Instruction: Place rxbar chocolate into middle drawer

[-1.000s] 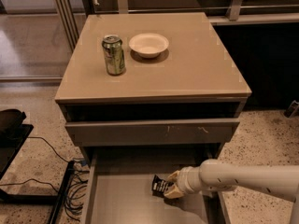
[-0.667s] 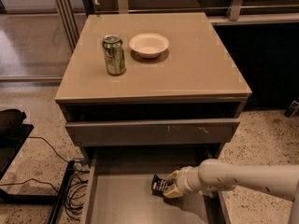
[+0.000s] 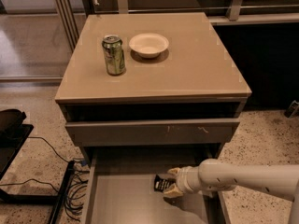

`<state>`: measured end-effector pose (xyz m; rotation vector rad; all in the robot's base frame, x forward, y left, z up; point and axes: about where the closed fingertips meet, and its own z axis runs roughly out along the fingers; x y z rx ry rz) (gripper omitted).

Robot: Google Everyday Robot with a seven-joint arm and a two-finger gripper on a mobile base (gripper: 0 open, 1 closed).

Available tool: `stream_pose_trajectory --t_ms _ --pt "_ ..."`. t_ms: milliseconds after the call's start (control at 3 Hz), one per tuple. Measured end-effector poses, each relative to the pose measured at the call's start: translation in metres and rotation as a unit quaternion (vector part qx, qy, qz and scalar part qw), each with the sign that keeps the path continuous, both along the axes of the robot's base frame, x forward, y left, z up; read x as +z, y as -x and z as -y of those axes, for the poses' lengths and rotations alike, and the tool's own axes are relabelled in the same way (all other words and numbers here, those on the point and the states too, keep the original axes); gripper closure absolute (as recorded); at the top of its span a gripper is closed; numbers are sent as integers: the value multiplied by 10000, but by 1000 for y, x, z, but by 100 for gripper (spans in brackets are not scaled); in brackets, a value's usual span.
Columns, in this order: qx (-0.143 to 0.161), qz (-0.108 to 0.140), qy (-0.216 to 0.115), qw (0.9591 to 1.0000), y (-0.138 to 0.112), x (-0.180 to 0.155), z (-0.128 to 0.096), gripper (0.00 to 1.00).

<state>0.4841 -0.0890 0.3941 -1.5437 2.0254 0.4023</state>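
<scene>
The chocolate bar (image 3: 161,183) sits low inside the open middle drawer (image 3: 126,199), right of centre, with the gripper (image 3: 169,183) reaching in from the right and its jaws opening around the bar's end. The jaws have opened wide over the last second, so I'd guess it's letting go. The can (image 3: 114,55) and bowl (image 3: 148,45) sit up on the counter (image 3: 196,64).
</scene>
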Motion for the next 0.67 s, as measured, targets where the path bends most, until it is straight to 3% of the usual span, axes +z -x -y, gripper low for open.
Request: stream_pose_trajectory --t_ms 333,667 --pt "0 0 0 10000 0 0 0 0" --pt "1 0 0 10000 0 0 0 0"
